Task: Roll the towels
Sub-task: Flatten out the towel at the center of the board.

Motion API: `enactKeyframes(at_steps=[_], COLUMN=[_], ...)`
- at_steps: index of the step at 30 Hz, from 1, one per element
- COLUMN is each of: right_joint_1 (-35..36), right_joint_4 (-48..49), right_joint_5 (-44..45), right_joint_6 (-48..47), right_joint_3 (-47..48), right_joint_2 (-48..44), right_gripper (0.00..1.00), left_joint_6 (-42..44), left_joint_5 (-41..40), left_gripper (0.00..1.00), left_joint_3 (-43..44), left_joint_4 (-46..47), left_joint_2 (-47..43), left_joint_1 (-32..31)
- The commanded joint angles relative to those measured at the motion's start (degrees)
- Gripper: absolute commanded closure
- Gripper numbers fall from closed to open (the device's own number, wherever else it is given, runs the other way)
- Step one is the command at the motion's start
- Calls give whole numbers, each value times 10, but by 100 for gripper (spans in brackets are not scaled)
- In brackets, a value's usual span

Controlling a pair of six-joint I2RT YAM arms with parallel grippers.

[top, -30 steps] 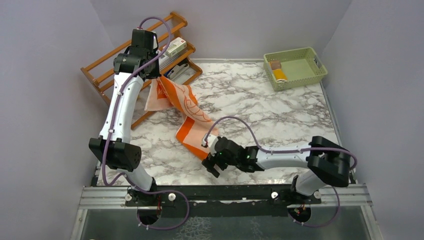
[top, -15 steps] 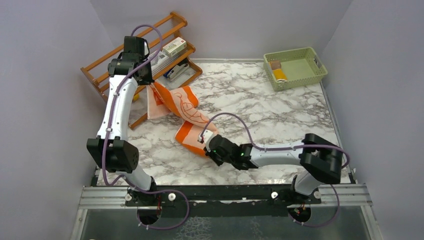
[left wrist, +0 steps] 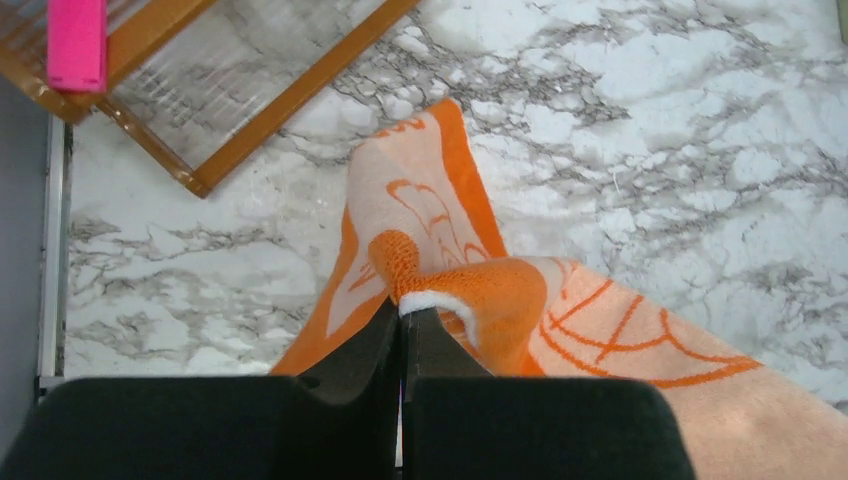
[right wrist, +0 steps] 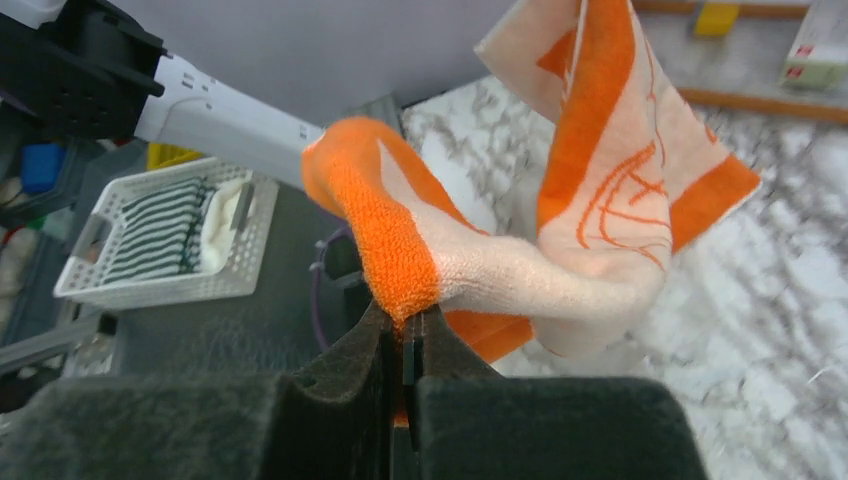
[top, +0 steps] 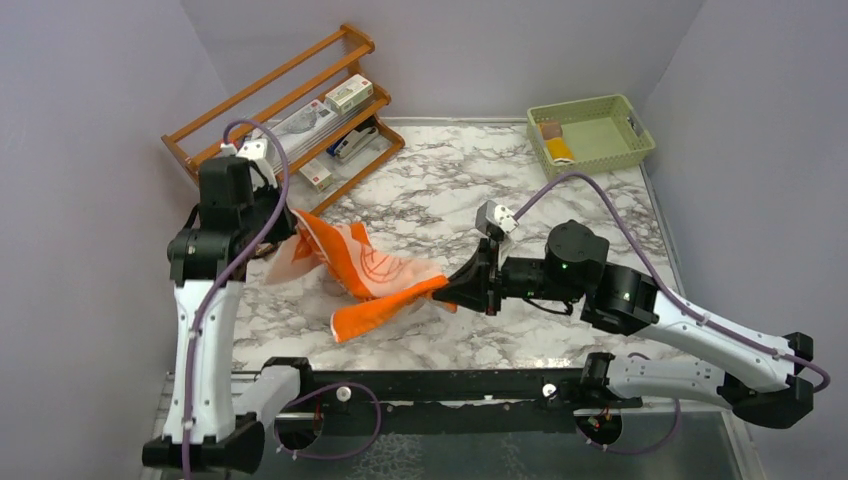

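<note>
- orange towel (top: 375, 270) hangs slack and twisted over the front-left of the marble table (top: 450, 190), strung between both grippers
- left gripper (left wrist: 403, 312) jaws pinch one corner; right gripper (right wrist: 405, 325) jaws clamp the opposite orange edge
- likely spreading step: pull the ends apart evenly, untwist, lower both together
- yellow towel (top: 559, 150) sits in the green basket (top: 600, 135), seemingly rolled
</note>
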Motion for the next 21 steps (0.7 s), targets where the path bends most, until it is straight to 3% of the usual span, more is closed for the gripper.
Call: enactKeyframes(at_steps=[1,5,7,9,12,13,15,16,18,19,20,21], right_joint_1=[3,-16,-75,-221,-508,-580,-668,-682,-684,-684,-683,-678], right_joint_4=[-91,-167,-207,-198,-144,-127,-96,-80,-48,-25,4,32], right_joint_5=[3,182,224,140,-73,-125,-139,-114,-71,-70,-74,-68], right_joint_6=[81,100,113,115,119,123,130,133,137,139,139,139], right_joint_3=[-18,33,56,41,-22,-45,-78,-89,-98,-107,-115,-119], right_joint_2=[-49,-41,-8,8,35,55,106,127,169,178,179,175], right_gripper=[99,99,99,99,99,99,97,86,46,33,26,22], left_joint_6=[-23,-11,11,34,54,59,62,64,67,69,71,73], left_joint_5=[-31,-39,-54,-78,-111,-100,-84,-64,-13,-10,-17,-28], left_gripper=[100,100,100,100,100,100,100,100,97,89,73,64], left_joint_3=[-57,-35,7,46,97,110,134,142,160,172,183,192], left_joint_4=[-35,-9,-2,1,17,26,44,56,73,75,76,77], left_joint_2=[-62,-1,81,156,265,299,369,401,454,476,491,496], left_joint_1=[-29,-29,-30,-29,-29,-29,-28,-29,-29,-33,-36,-38])
